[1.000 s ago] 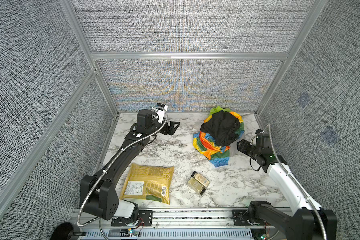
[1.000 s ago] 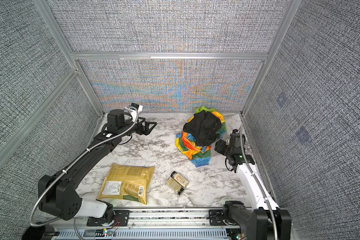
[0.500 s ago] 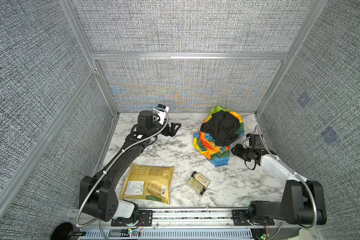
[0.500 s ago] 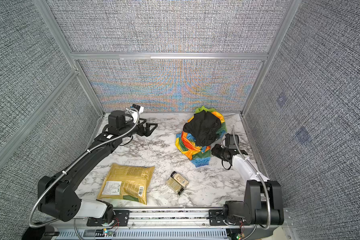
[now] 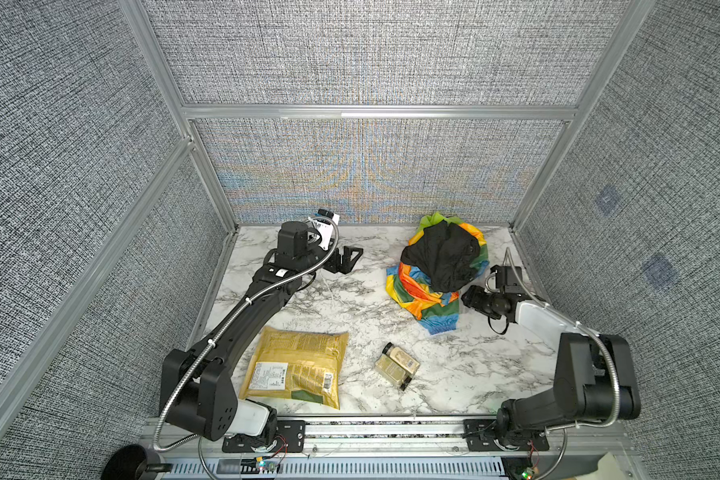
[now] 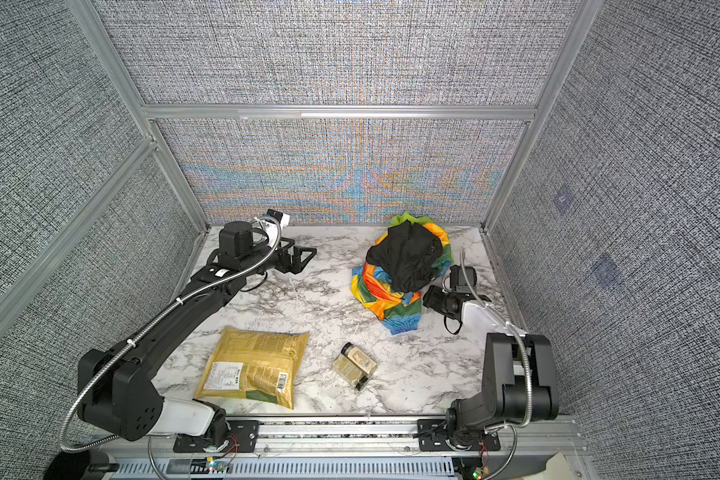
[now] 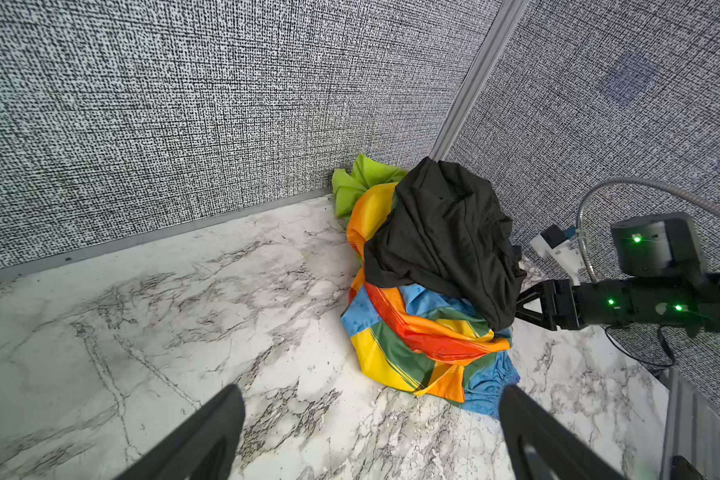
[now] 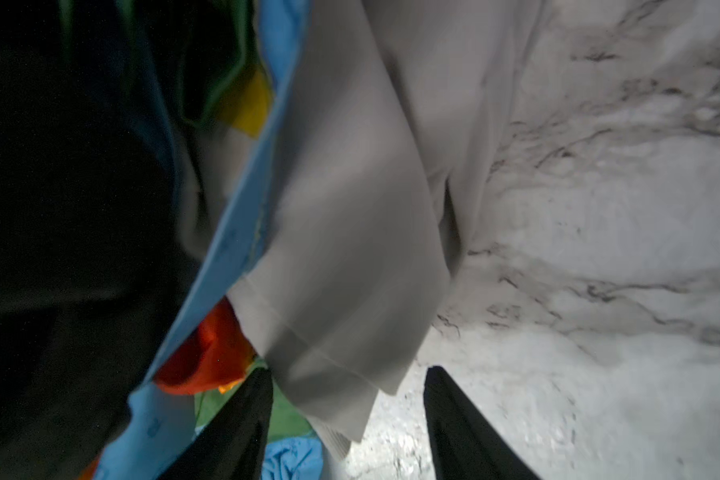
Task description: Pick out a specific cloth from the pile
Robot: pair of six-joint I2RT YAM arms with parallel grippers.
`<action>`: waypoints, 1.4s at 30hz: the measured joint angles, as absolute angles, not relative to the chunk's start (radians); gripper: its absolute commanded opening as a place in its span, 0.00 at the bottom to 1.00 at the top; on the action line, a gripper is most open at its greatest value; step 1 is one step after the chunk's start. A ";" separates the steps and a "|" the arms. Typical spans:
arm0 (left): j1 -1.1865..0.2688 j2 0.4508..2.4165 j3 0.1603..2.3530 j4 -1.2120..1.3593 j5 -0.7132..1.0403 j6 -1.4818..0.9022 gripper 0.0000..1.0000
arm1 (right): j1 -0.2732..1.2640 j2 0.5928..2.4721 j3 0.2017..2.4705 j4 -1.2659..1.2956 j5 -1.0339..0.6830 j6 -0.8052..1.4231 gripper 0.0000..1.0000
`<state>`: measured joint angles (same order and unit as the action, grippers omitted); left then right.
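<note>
Table (image 5: 350,299), the pile (image 5: 441,266) at 2 o'clock, right gripper (image 5: 465,296) against its 4 o'clock side, the cloth (image 8: 350,208) under the pile, corner between that gripper's fingers (image 8: 242,424), left gripper (image 5: 352,257) at 11 o'clock, bag (image 5: 296,365) at 8 o'clock, two jars (image 5: 398,363) at 5 o'clock

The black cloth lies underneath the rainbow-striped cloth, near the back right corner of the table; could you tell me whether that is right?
Not quite: the black cloth lies on top of the rainbow-striped cloth, not underneath it, near the back right corner of the table. Both top views show this.
</note>
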<state>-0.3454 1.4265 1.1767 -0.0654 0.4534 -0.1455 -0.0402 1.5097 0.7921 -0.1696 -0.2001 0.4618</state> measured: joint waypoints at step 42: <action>-0.372 1.425 1.182 -0.069 0.449 -0.150 0.99 | -0.040 1.171 1.288 -0.554 0.190 0.434 0.00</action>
<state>-0.3721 1.4246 1.1816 -0.0689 0.4488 -0.1497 -0.0402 1.1709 1.2877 -0.5537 0.1902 0.4343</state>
